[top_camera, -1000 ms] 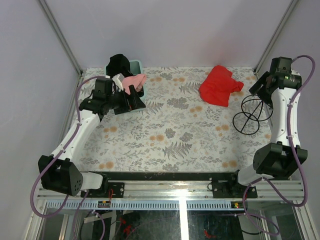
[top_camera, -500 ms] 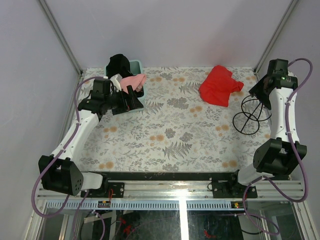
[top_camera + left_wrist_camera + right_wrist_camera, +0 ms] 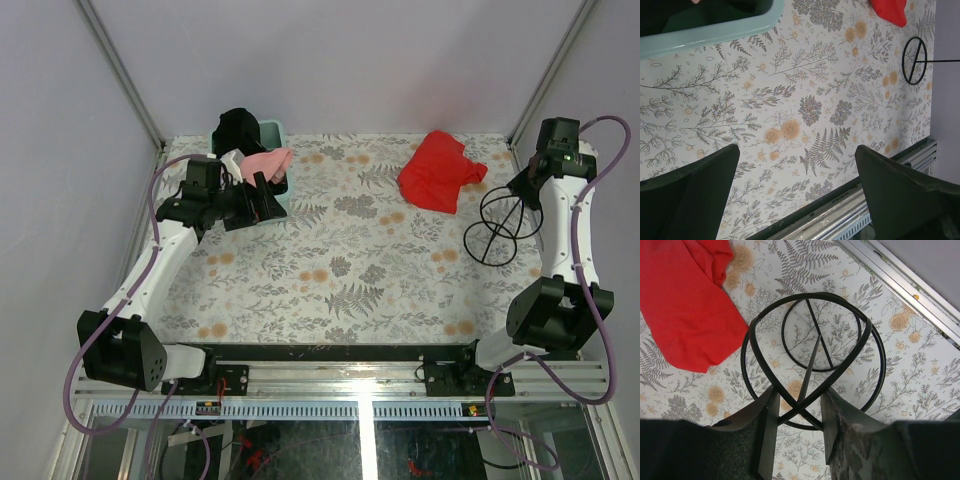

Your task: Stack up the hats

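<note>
The hats lie in a heap in and over a mint-green tub (image 3: pixel 276 127) at the back left: a black one (image 3: pixel 237 128) and a light pink one (image 3: pixel 270 160). My left gripper (image 3: pixel 268 196) hangs just in front of that tub, open and holding nothing; in the left wrist view only the tub's rim (image 3: pixel 715 32) shows, above the wide-apart left gripper (image 3: pixel 796 155). At the far right my right gripper (image 3: pixel 525 180) sits over a black wire stand (image 3: pixel 497 228). In the right wrist view the right gripper (image 3: pixel 799 400) has narrowed onto the crossing wires at the stand's top (image 3: pixel 812 360).
A crumpled red cloth (image 3: pixel 438 170) lies at the back right, just left of the wire stand. The floral table cover (image 3: pixel 340 270) spans the middle. Grey walls and metal posts close in the sides, and a metal rail (image 3: pixel 350 375) runs along the near edge.
The right gripper's jaws have closed in around the top of the wire stand, and the stand has shifted slightly. The left arm has barely moved.
</note>
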You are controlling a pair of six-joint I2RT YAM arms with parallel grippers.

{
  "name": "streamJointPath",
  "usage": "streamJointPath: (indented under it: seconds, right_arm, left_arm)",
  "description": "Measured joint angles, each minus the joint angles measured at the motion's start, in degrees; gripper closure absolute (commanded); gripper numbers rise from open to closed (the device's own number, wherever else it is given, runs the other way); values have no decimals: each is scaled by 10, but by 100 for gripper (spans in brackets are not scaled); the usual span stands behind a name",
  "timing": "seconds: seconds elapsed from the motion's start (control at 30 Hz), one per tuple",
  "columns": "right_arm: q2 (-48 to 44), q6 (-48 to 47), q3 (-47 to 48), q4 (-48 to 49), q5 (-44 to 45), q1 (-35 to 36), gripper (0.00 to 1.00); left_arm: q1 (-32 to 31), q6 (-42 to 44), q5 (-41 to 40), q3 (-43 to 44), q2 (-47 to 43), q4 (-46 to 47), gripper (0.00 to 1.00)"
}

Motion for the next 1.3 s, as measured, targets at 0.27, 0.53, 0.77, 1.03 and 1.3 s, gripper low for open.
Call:
streamJointPath:
  seconds: [0.27, 0.53, 0.77, 1.03, 1.3]
  right_arm:
    - [-3, -11, -10, 17, -22, -2, 100]
    - [-7, -22, -24, 54, -97, -3, 100]
    - [-2, -23, -24, 71, -144, 59, 100]
    - [64, -8, 49, 48, -160, 196, 100]
    - [145, 10, 147, 25, -154, 327, 100]
  left_arm:
    - [0, 0, 0, 0, 0, 0, 0]
    - [1, -5, -1, 0, 0, 0, 0]
    - [1, -10, -11, 0, -4, -5, 0]
    - [2, -12, -34, 10, -5, -22, 0]
    - [3, -16, -63, 31, -5, -47, 0]
